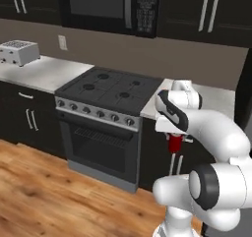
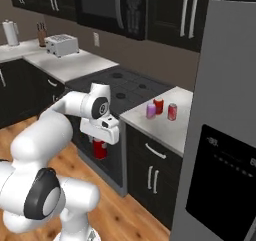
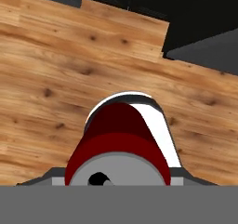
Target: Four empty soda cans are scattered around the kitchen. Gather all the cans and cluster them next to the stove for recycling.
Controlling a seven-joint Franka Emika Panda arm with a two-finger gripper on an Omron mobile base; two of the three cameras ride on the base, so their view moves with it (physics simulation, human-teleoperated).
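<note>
My gripper (image 1: 175,138) points down and is shut on a red soda can (image 1: 174,145), held in the air in front of the lower cabinet just right of the stove (image 1: 110,91). From the right base view the held can (image 2: 100,151) hangs below the hand, lower than the counter edge. The hand view looks down past the can (image 3: 118,144) at the wood floor. On the counter to the right of the stove (image 2: 131,84) stand three more cans close together: a purple-pink one (image 2: 151,110), a red one (image 2: 158,105) and another red one (image 2: 172,112).
A grey fridge (image 2: 225,135) walls off the counter's right end. A black microwave (image 1: 113,7) hangs above the stove. A toaster (image 1: 18,51) sits on the left counter, with a paper towel roll (image 2: 10,32) farther left. Wood floor (image 1: 44,192) lies open in front.
</note>
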